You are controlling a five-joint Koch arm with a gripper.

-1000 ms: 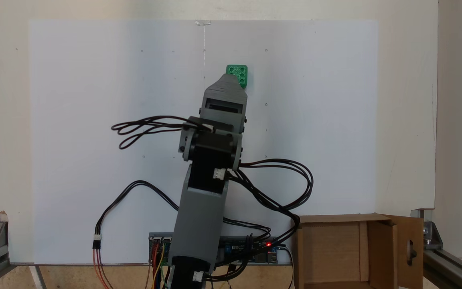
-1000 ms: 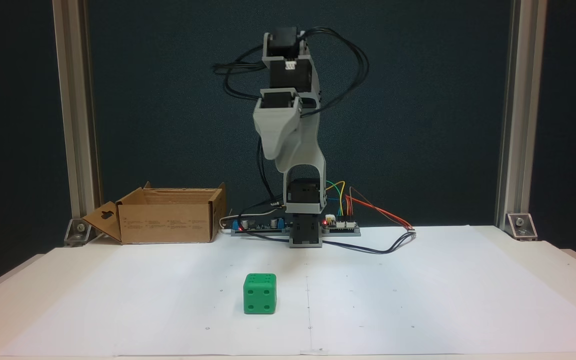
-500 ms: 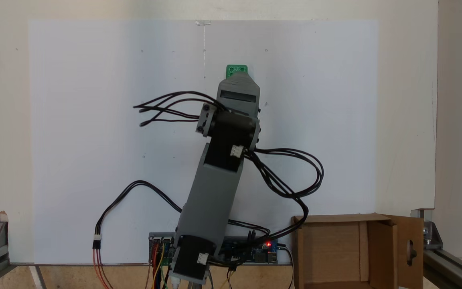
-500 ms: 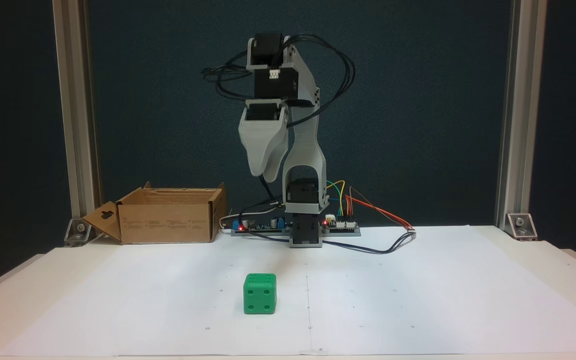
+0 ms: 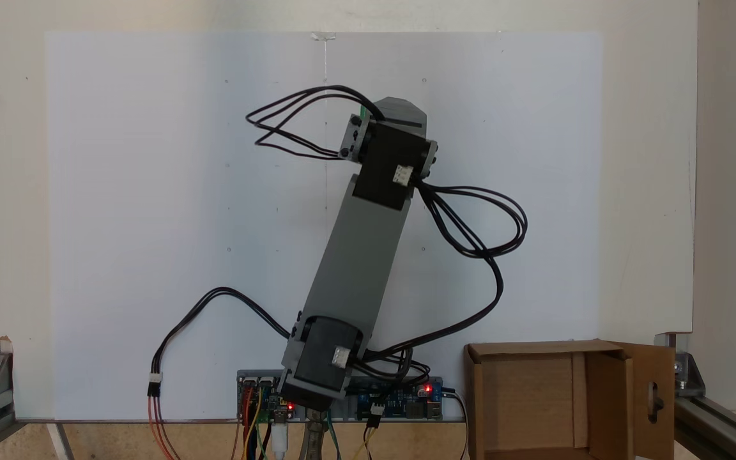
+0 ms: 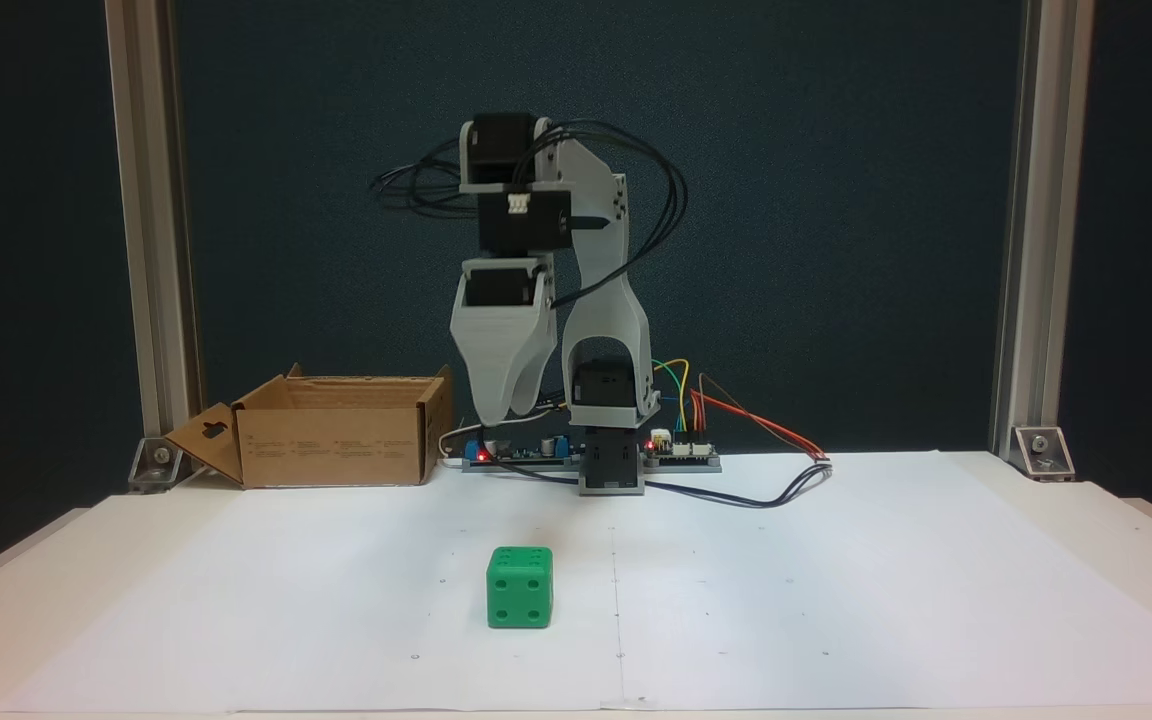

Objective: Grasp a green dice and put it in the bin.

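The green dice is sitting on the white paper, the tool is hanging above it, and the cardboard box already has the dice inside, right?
Not quite. The green dice does sit on the white paper with the tool hanging above it, but it is not in the cardboard box. A fixed view shows the box standing apart near the back corner of the table.

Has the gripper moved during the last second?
Yes. In a fixed view the gripper has come down and leftward against the fixed bin, nearer the green dice.
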